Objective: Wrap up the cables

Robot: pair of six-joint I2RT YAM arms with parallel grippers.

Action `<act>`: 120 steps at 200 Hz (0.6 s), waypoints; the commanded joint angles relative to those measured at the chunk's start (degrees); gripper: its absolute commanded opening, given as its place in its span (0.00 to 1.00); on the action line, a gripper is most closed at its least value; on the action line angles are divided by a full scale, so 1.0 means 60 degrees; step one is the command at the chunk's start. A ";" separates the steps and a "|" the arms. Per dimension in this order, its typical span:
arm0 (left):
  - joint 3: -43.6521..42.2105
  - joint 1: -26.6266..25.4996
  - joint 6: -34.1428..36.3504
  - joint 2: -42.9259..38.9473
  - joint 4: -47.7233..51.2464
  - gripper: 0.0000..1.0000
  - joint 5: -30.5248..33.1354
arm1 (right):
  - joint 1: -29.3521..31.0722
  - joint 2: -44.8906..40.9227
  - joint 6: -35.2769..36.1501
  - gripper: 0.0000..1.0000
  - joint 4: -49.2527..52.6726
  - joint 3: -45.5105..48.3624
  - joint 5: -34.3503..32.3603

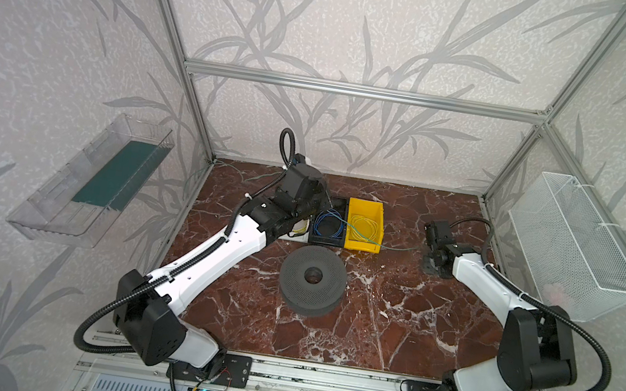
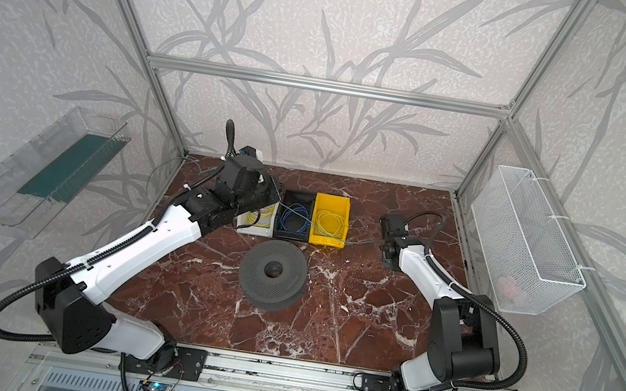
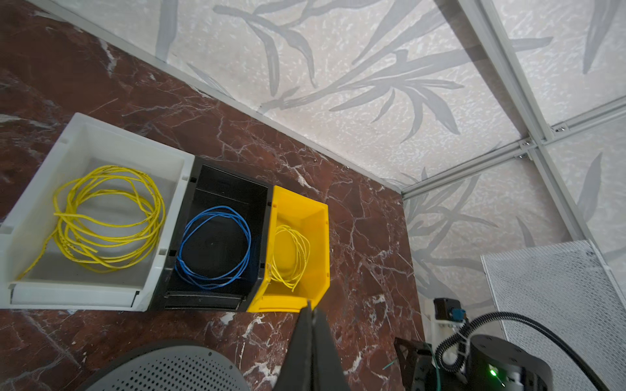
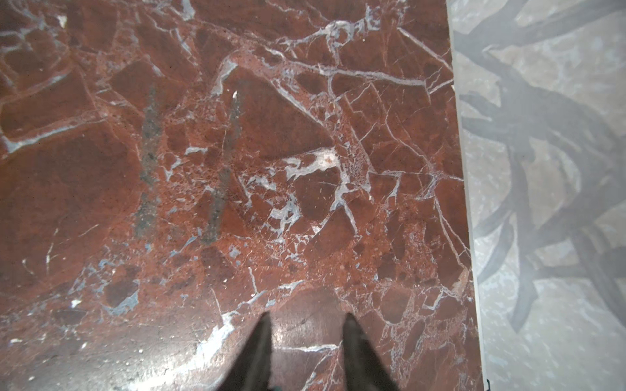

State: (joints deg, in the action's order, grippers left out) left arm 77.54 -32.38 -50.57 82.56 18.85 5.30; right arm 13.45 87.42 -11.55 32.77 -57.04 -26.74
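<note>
The left gripper (image 3: 309, 306) is found closed, black fingers pressed together above the red marble tabletop (image 3: 366, 237); no pinched wire can be confirmed. The right gripper (image 4: 306, 318) is seen with fingers parted over bare marble. The thin teal-green cable (image 2: 361, 243) is stretched across the black plastic bin (image 2: 298, 195) and the yellow plastic bin (image 2: 334, 198), ending near the right gripper, with slack noted at the back left corner.

In a top view the left arm (image 1: 296, 185) hides most of the white plastic bin (image 1: 300, 238), and the thin teal-green wire (image 1: 400, 250) is too fine to trace fully. A pale pink thing (image 1: 553, 293) in the white wire-mesh basket (image 1: 577, 244) is blurred, perhaps some cloth.
</note>
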 commanded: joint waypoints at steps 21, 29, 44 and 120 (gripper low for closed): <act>0.0339 -0.0644 -0.0464 0.0909 -0.1428 0.00 0.2196 | 0.0714 -0.1315 0.0107 0.73 0.0718 0.0135 0.0957; 0.0484 -0.0782 -0.0425 0.1083 -0.1495 0.00 0.2498 | 0.0881 -0.1572 0.0106 0.75 0.0904 0.0056 0.1061; 0.0768 -0.0969 -0.0490 0.1449 -0.1496 0.00 0.3016 | 0.1049 -0.2190 0.0424 0.78 0.1004 0.0075 0.1558; 0.2223 -0.1165 -0.1443 0.3056 -0.1179 0.00 0.3864 | 0.1457 -0.4238 0.1297 0.81 0.2969 -0.0161 0.5204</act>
State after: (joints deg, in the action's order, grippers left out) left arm 87.59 -39.31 -56.29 99.44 11.81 24.23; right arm 20.67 63.00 -6.31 43.38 -56.27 -4.71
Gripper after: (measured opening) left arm 0.048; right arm 0.807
